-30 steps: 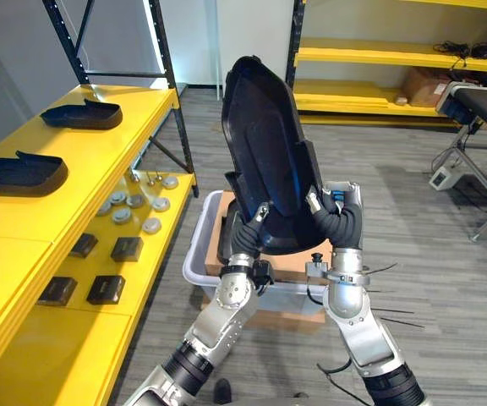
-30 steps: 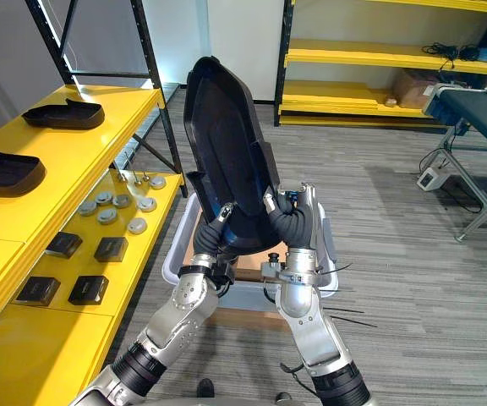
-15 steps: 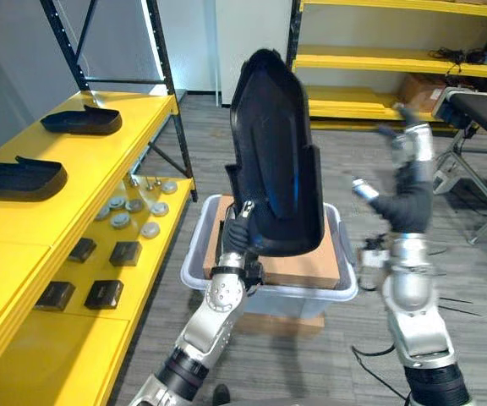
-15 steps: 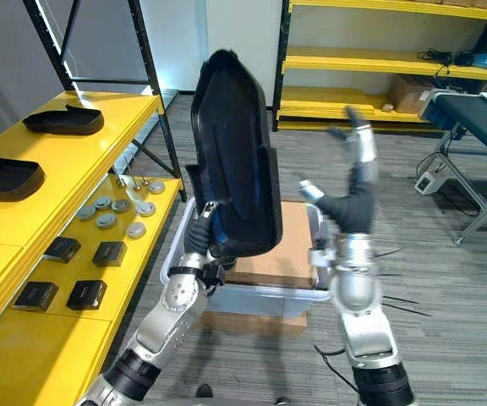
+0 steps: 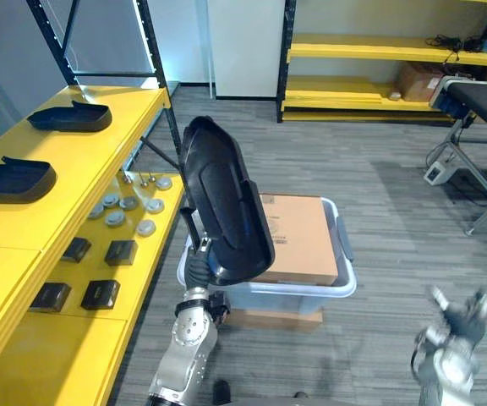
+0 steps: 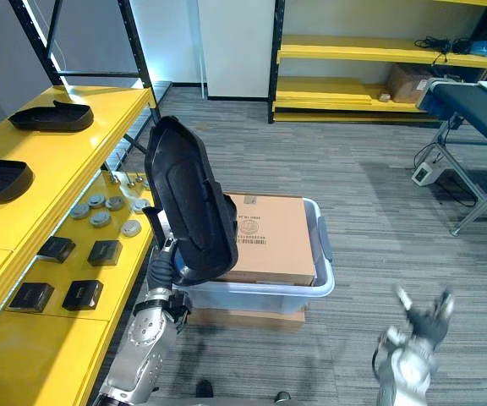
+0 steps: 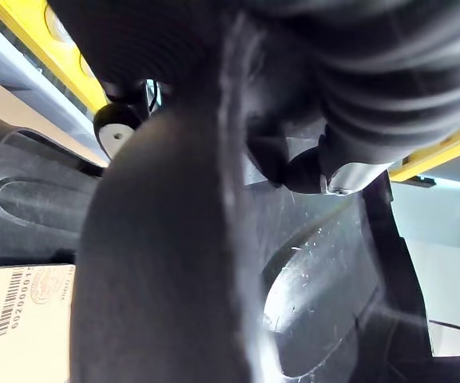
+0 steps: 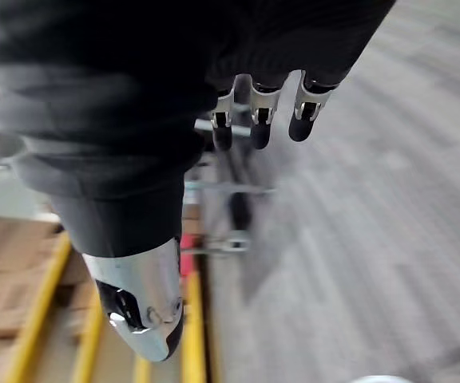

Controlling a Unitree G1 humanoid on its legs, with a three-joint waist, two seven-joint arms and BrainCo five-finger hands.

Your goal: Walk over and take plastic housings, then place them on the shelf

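A large black plastic housing (image 5: 222,203) stands nearly upright above the left end of a grey tote, its top leaning toward the yellow shelf (image 5: 100,161). My left hand (image 5: 199,269) is shut on its lower edge, and the left wrist view shows the fingers (image 7: 374,96) curled over the housing's inner wall (image 7: 326,279). My right hand (image 5: 459,326) hangs low at the right over the floor, apart from the housing. Its fingers (image 8: 259,120) are relaxed and hold nothing. Two more black housings (image 5: 68,117) (image 5: 11,178) lie on the shelf's top level.
The grey tote (image 5: 345,288) holds a cardboard box (image 5: 298,237) and sits on the floor beside the shelf. Round discs (image 5: 129,211) and small black boxes (image 5: 100,292) lie on the shelf's lower level. A black upright (image 5: 163,101) rises at its corner. Another yellow rack (image 5: 379,85) stands behind.
My right hand has let go of the housing and dropped to the lower right. The left hand holds the housing alone, lower and further left than before.
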